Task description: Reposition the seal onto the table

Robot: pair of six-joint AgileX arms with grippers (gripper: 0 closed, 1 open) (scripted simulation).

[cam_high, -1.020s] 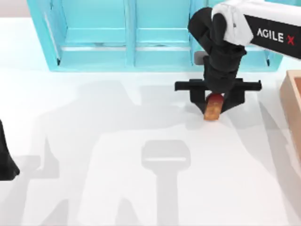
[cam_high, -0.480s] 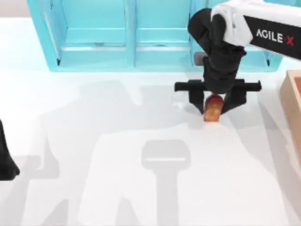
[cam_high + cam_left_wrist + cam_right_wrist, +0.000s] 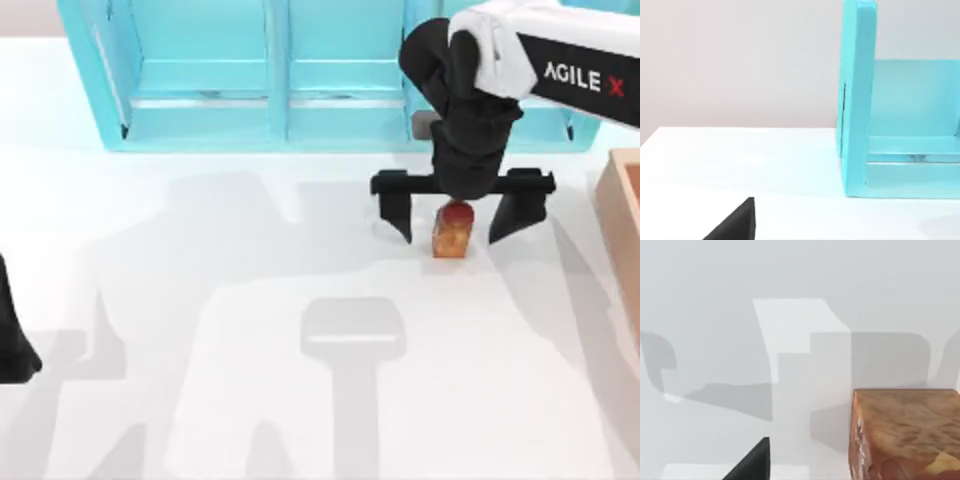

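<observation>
Below the turquoise shelf unit [image 3: 270,75], toward the table's right side, your right gripper [image 3: 452,212] stands with its fingers spread wide, one on either side of the seal [image 3: 451,232] and touching neither face. The seal rests upright on the table [image 3: 200,380], dark red top upward, so you are in the release step and the placing looks done. What the next move calls for, by my reading, is a straight lift clear of the seal, without brushing the fingers against it and tipping it.

From above you get the clearance on both sides of the seal; the right wrist view gives you instead the seal's mottled orange-brown body [image 3: 905,435] sitting on the white surface. Your left arm is parked at the table's left edge [image 3: 12,340], its wrist camera looking at the shelf's end wall [image 3: 857,100].
</observation>
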